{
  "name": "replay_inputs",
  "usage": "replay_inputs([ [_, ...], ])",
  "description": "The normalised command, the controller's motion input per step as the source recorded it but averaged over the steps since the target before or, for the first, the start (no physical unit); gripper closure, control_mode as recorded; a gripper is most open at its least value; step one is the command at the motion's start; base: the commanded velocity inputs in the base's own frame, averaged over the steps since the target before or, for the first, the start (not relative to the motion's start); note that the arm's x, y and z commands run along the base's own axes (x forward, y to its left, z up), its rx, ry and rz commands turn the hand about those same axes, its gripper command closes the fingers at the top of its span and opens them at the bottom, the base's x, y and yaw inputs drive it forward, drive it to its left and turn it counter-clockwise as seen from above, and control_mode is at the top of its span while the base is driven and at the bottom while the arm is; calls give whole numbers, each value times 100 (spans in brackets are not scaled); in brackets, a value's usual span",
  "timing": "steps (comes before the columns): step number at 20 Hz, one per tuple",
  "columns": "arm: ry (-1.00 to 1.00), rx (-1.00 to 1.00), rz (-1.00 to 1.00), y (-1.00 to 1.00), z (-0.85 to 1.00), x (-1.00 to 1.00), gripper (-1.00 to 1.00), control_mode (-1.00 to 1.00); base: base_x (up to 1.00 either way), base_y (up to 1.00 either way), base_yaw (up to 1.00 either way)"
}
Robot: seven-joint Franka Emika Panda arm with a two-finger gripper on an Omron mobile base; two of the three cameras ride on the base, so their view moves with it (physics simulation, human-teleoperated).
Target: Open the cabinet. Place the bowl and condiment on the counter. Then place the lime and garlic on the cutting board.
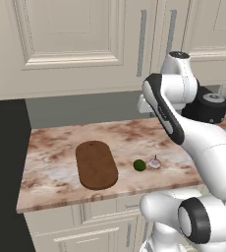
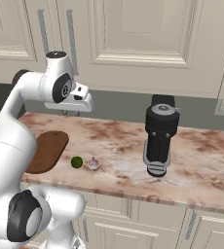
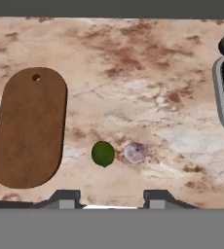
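Cabinet first, by the look of it. Both doors of the cabinet (image 1: 70, 44) are shut flat, so opening it is the step in hand. The bowl and condiment are presumably behind those panels.

The gripper (image 3: 109, 199) hangs over the counter (image 1: 56, 147), pointing straight down. Its fingers stand apart with nothing between them: released and empty. To do this well it has to lift and turn to face the doors. Then it should close around one of the long grey bar handles (image 1: 143, 37) near the middle, where the pull is even. The pull ought to follow the door's arc rather than a straight line, or the fingers may slide off the bar. Which door hides the bowl, I can't say from here.

The cabinet itself is big and cream-white, with raised panels. It is mounted on the wall above the counter, its bottom edge well above the marble. Two handles sit side by side at the seam.

Down below, the lime (image 1: 139, 165) and the garlic (image 1: 155, 163) sit just beside each other on the bare marble. They lie near the dark oval cutting board (image 1: 96, 165) but not on it. A black appliance (image 2: 158, 138) stands further along, so the elbow wants watching on the swing.
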Motion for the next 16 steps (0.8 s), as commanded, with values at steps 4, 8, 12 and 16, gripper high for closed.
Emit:
replay_inputs([
  [4,-7,0,0,0,0,-11,-100,-100,0,0,0],
  [8,-20,0,0,-1,5,-34,-100,-100,0,0,0],
  [12,-24,0,0,-3,14,-28,-100,-100,0,0,0],
  [16,-26,0,-2,0,29,-18,-100,-100,0,0,0],
])
